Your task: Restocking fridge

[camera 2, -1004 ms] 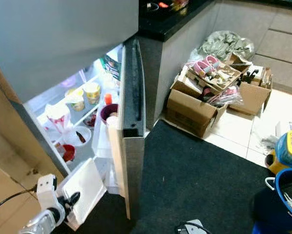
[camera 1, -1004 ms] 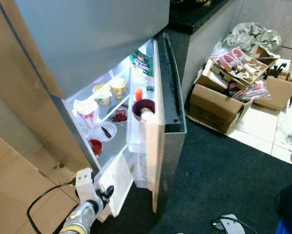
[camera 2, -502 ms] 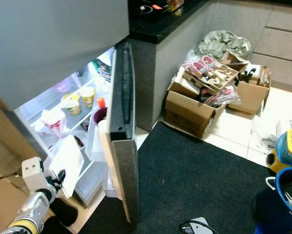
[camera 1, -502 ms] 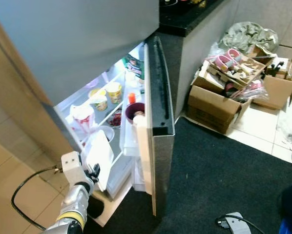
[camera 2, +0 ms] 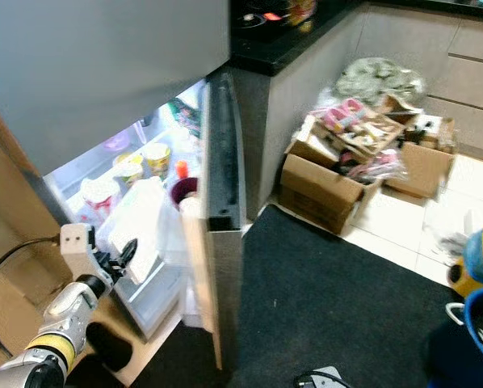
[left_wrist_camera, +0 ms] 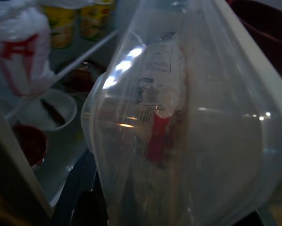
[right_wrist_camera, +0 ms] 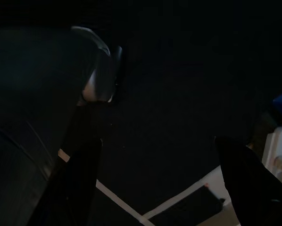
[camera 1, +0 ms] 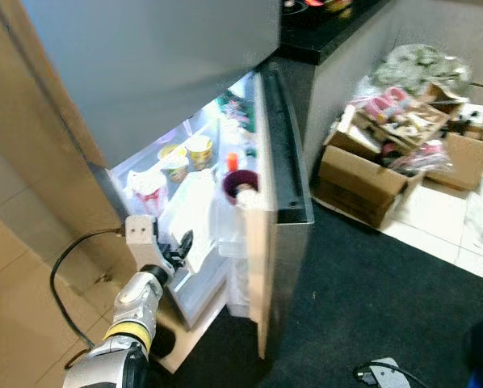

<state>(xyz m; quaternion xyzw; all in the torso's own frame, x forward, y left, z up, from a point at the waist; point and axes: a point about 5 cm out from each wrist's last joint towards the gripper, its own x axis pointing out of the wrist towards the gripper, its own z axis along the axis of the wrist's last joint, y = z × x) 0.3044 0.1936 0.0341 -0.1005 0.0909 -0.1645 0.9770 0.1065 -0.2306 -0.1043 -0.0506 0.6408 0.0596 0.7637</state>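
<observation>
The fridge's lower door (camera 1: 278, 178) stands open, and the lit shelves hold yellow cups (camera 1: 197, 148), a white bag with red print (camera 1: 147, 187) and small bowls. A maroon bowl (camera 1: 240, 182) sits in the door rack. My left gripper (camera 1: 181, 246) is shut on a clear plastic lidded container (camera 1: 195, 217), held tilted in front of the shelves. In the left wrist view the container (left_wrist_camera: 178, 122) shows something red inside, close to the shelf edge. My right gripper (right_wrist_camera: 160, 179) hangs open over the dark mat, its fingers (right_wrist_camera: 79, 174) far apart.
Cardboard boxes full of clutter (camera 1: 379, 153) stand on the tiles to the right of the fridge. A black mat (camera 1: 387, 307) covers the floor before the door. A black counter (camera 1: 322, 32) is behind. A cable (camera 1: 60, 283) loops beside my left arm. A blue bucket (camera 2: 476, 323) stands at right.
My left gripper has lifted the container from low by the floor up and forward to the fridge shelves. The camera has also shifted.
</observation>
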